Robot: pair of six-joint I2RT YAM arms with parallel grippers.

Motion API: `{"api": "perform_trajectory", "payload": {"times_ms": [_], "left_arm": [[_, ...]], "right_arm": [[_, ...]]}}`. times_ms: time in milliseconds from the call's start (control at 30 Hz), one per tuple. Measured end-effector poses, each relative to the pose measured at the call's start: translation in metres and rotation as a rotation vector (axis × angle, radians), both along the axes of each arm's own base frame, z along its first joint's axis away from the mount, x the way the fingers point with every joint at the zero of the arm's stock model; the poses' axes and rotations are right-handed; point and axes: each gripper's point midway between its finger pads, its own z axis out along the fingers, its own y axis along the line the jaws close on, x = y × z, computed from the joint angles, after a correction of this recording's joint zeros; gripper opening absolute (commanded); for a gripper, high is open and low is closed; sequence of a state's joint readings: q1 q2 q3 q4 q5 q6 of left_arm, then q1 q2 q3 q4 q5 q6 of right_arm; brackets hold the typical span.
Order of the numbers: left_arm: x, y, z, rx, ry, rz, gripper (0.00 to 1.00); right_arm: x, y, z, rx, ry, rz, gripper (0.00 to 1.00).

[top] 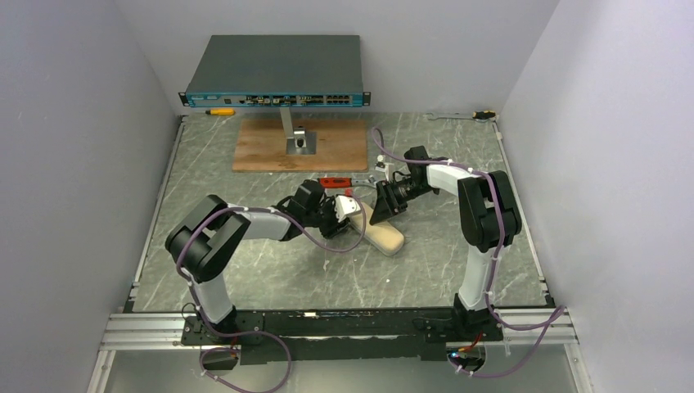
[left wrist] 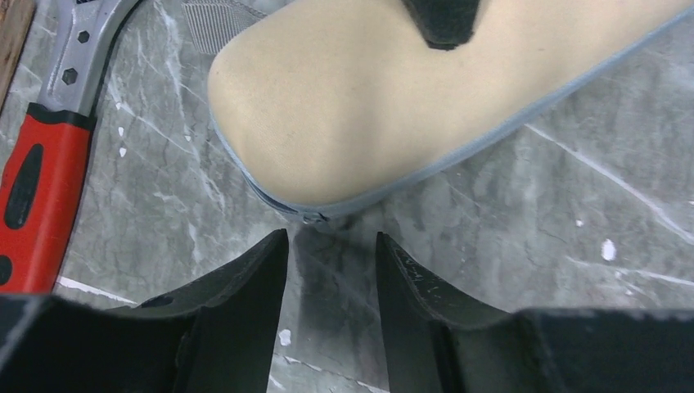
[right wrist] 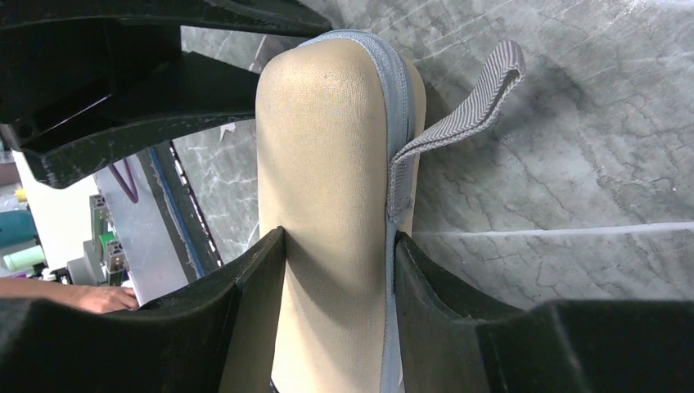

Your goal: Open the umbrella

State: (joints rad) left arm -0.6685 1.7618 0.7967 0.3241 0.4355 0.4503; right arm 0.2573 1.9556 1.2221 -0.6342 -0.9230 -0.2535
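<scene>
My right fingers (right wrist: pixel 254 278) are clamping the umbrella (right wrist: pixel 327 164), zipped in its tan sleeve just beside the wrench (left wrist: pixel 41 180); left fingers (left wrist: pixel 245 286) are empty, narrowly apart, and I'm centring them on the zip pull (left wrist: pixel 315 217) before pinching

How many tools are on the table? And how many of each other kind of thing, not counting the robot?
Tools: 3 (red wrench, yellow-handled tool, far-right tool)
Cases: 1 (beige case)
Boards: 1 (wooden board)
Network boxes: 1 (switch)
Stands: 1 (metal stand)
Total: 7
</scene>
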Motion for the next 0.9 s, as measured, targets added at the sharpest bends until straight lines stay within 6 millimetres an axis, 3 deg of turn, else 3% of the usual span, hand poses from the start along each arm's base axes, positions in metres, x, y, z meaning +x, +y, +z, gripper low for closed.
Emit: {"api": "perform_trajectory", "payload": {"times_ms": [233, 333, 367, 433, 667, 900], "left_arm": [[0.008, -0.006, -0.003, -0.01, 0.017, 0.029, 0.35], [0.006, -0.007, -0.005, -0.01, 0.031, 0.035, 0.18], [0.005, -0.007, -0.005, -0.01, 0.035, 0.038, 0.12], [0.005, -0.007, -0.006, -0.004, 0.035, 0.042, 0.03], [-0.001, -0.009, -0.007, -0.001, 0.029, 0.053, 0.0], [-0.08, -0.054, -0.001, -0.039, 0.091, -0.116, 0.0]], "right_arm": [[-0.003, 0.001, -0.002, 0.014, 0.01, -0.001, 0.24], [-0.003, 0.001, -0.002, 0.019, 0.018, -0.01, 0.21], [-0.003, 0.001, -0.002, 0.019, 0.021, -0.013, 0.18], [-0.004, 0.001, -0.003, 0.022, 0.029, -0.023, 0.03], [-0.003, 0.001, -0.004, 0.019, 0.088, -0.096, 0.0], [-0.005, 0.001, -0.004, 0.011, 0.111, -0.19, 0.0]]}}
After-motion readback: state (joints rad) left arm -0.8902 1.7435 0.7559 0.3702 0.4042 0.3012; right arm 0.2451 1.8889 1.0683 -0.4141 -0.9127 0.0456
